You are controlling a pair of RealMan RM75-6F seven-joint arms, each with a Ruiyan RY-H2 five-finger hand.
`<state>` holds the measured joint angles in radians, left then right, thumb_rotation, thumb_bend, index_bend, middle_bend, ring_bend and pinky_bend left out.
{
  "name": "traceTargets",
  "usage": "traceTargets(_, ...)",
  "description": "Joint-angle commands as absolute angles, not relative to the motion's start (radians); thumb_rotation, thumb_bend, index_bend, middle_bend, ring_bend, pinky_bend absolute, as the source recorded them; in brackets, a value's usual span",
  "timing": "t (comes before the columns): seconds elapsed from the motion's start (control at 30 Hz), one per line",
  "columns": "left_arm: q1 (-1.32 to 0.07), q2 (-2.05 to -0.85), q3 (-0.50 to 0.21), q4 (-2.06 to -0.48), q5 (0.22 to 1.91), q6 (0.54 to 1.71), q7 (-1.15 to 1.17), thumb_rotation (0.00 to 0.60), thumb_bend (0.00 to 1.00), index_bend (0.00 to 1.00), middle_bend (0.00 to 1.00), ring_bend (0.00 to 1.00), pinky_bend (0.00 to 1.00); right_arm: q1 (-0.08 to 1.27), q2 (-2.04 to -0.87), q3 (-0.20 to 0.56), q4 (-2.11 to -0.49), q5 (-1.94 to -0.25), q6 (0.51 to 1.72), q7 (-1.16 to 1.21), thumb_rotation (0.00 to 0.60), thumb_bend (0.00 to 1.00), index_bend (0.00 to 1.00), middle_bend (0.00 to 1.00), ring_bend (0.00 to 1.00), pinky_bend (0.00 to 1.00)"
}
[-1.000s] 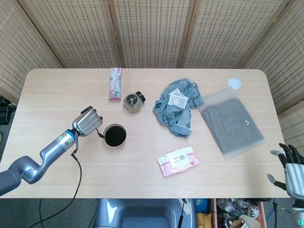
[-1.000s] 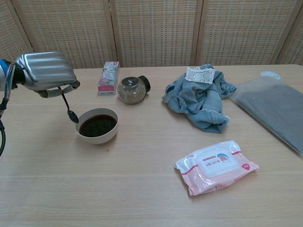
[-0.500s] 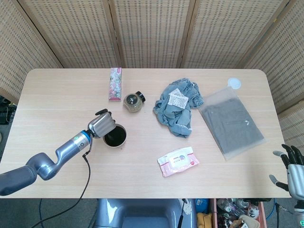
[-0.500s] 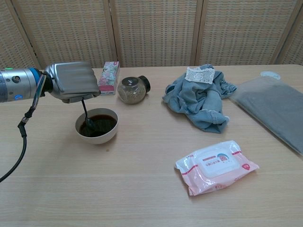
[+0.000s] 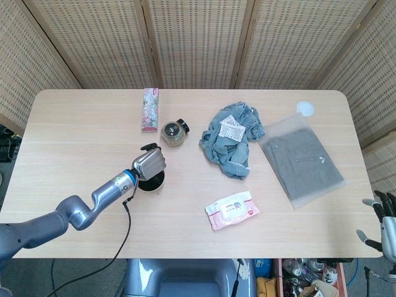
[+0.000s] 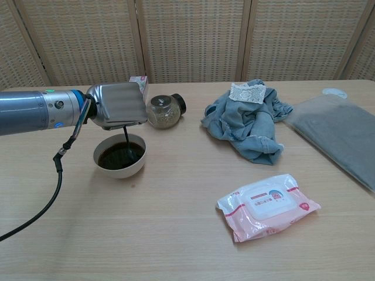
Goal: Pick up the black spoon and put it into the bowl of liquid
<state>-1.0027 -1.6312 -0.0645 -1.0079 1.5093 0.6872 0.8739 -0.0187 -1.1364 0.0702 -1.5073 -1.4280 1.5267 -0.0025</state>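
Note:
My left hand (image 6: 119, 105) hovers right over the white bowl of dark liquid (image 6: 119, 165) and holds the thin black spoon (image 6: 126, 139) upright, its lower end dipped in the liquid. In the head view the left hand (image 5: 150, 164) covers most of the bowl (image 5: 150, 184), and the spoon is hidden there. My right hand (image 5: 386, 228) shows only at the bottom right corner of the head view, off the table, fingers spread and holding nothing.
A glass jar (image 6: 163, 110) lies just behind the bowl, with a floral box (image 5: 150, 109) further back. A blue cloth heap (image 6: 248, 121), a grey bagged garment (image 6: 340, 132), a wet-wipes pack (image 6: 268, 205) and a white lid (image 5: 304, 109) lie to the right.
My left hand has carried the spoon rightward from beside the bowl to over it, and the spoon's end has gone down into the liquid. The right hand has shifted slightly in the corner.

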Motion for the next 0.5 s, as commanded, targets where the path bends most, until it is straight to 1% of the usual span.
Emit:
traceTargets(0.03,-1.011,-1.643,-0.068,-0.988,1.494,0.679,0.882,0.600,0.47,0.73,0.68,0.51,0.62,-0.020,-1.136,0.070,-1.507,-1.427,1.527,-0.002,0.600,0.29,0.33,0.22,0.14,0.27)
traceTargets(0.27,-1.006,-1.657,-0.062,-0.948,1.465,0.680,0.878,0.600,0.47,0.73,0.68,0.51,0.62,-0.028,-1.136,0.070,-1.511,-1.420,1.530,-0.007,0.600,0.29,0.33,0.22,0.14,0.27)
traceTargets(0.5,-0.984,-1.627,-0.038,-0.984,1.466,0.709,0.880,0.600,0.47,0.73,0.68,0.51,0.62,-0.028,-1.136,0.071,-1.514,-1.423,1.529,-0.011,0.600,0.29,0.33,0.22,0.14,0.27)
